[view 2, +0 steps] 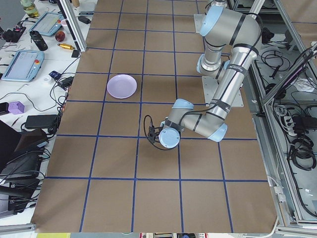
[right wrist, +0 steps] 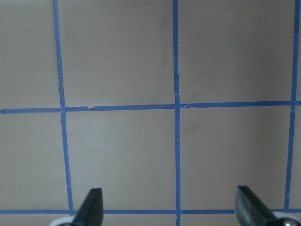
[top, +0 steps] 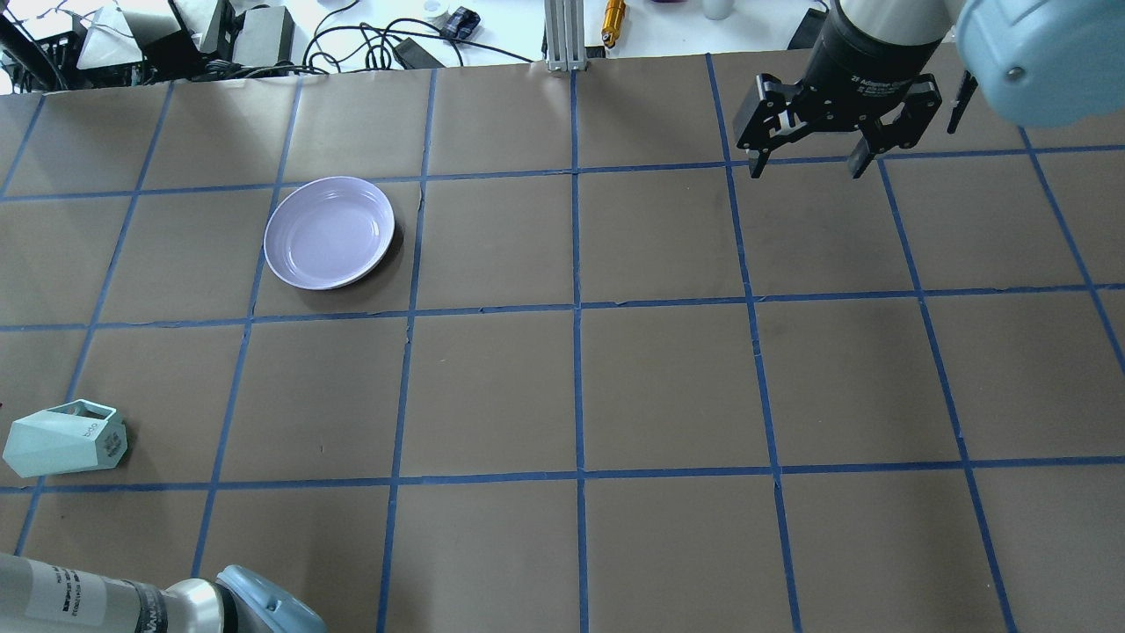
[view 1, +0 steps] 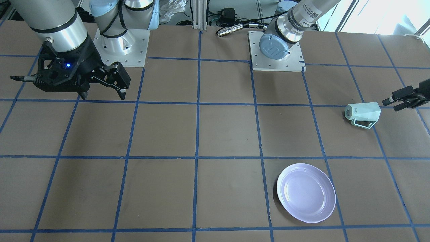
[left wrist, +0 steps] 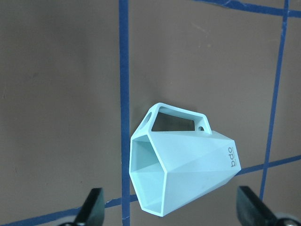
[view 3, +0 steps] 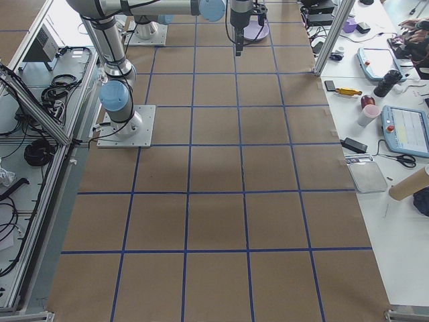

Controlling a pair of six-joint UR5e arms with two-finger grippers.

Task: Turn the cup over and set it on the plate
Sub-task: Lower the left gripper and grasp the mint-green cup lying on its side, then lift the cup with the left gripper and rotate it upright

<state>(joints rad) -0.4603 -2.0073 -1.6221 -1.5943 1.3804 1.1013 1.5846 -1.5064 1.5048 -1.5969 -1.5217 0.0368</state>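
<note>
The pale mint-green cup (view 1: 363, 114) lies on its side on the brown table, far out on my left side. It also shows in the overhead view (top: 63, 437). Its lettered base points toward the table's middle, and its handle lies on the side away from my base. In the left wrist view the cup (left wrist: 183, 165) shows its hexagonal mouth toward the camera. My left gripper (view 1: 399, 99) is open, just off the cup's mouth and not touching it (left wrist: 171, 212). The lavender plate (view 1: 306, 192) (top: 330, 232) sits empty, apart from the cup. My right gripper (view 1: 102, 95) is open and empty above bare table (top: 807, 167).
The arm base plates (view 1: 276, 50) (view 1: 121, 47) stand at the robot's side of the table. A gold cylinder tool (top: 613, 13) and cables lie beyond the far edge. Blue tape lines grid the brown table (top: 580, 387).
</note>
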